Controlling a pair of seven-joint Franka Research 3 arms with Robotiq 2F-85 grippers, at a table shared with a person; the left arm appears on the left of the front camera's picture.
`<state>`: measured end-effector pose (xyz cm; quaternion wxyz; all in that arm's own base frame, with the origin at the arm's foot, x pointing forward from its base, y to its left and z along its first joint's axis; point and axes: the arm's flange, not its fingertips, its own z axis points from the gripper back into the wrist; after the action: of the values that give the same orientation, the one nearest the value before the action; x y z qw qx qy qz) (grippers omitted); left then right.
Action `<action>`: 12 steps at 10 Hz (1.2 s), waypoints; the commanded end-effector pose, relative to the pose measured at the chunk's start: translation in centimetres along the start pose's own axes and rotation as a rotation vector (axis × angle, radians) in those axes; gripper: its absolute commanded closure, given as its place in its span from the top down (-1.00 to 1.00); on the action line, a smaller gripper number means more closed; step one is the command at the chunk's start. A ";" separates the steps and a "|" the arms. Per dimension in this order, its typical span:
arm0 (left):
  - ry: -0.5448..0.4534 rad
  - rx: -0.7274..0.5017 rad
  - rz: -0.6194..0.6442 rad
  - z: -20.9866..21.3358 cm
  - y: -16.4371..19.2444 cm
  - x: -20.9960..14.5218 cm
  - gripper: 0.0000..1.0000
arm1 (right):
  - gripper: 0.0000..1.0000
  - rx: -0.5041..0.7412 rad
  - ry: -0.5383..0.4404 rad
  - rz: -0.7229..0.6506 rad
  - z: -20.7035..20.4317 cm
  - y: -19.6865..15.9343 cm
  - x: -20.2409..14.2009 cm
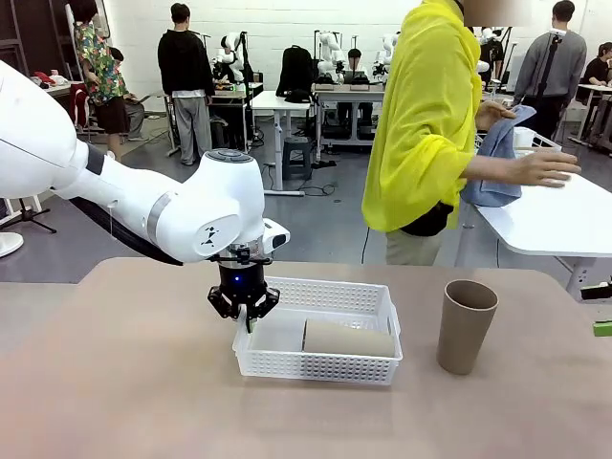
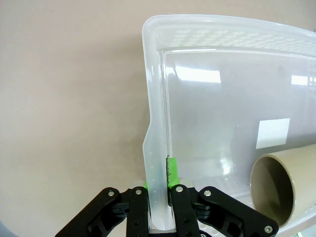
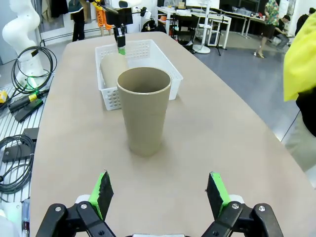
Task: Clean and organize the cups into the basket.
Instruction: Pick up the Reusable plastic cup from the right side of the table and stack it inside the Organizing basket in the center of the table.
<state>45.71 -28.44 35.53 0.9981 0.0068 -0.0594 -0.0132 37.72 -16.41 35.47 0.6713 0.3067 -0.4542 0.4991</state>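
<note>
While the left end effector (image 1: 246,318) pinches the basket (image 1: 320,367), the right end effector (image 3: 160,195) gapes before an upright cup (image 3: 144,113).

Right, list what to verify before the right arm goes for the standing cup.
1. Right gripper open and facing the cup: ok.
2. Standing brown cup upright, apart from the basket: ok.
3. Left gripper shut on the basket's end wall, steadying it: ok.
4. Free floor in the basket beside the lying cup: ok.
5. Person's hand away from this table: ok.
6. Standing cup clean inside: cannot tell.
</note>
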 end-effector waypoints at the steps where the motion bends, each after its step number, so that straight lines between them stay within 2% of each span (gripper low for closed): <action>1: -0.001 0.004 -0.001 0.1 0.0 0.0 -1.00 | 1.00 0.029 -0.022 0.010 -1.4 -0.6 -1.1; 3: -0.001 0.004 -0.001 0.1 0.0 0.0 -1.00 | 1.00 0.061 -0.022 0.048 -4.5 -1.3 -2.3; 7: -0.001 0.004 -0.001 0.1 0.0 0.0 -1.00 | 1.00 0.204 -0.003 0.011 -11.3 -2.1 -3.7; 12: -0.001 0.004 -0.001 0.1 0.0 0.0 -1.00 | 1.00 0.191 -0.009 -0.027 -14.1 -3.2 -4.2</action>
<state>45.70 -28.44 35.52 0.9981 0.0068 -0.0593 -0.0132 43.85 -7.34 26.26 0.6364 0.3839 -0.3935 0.5411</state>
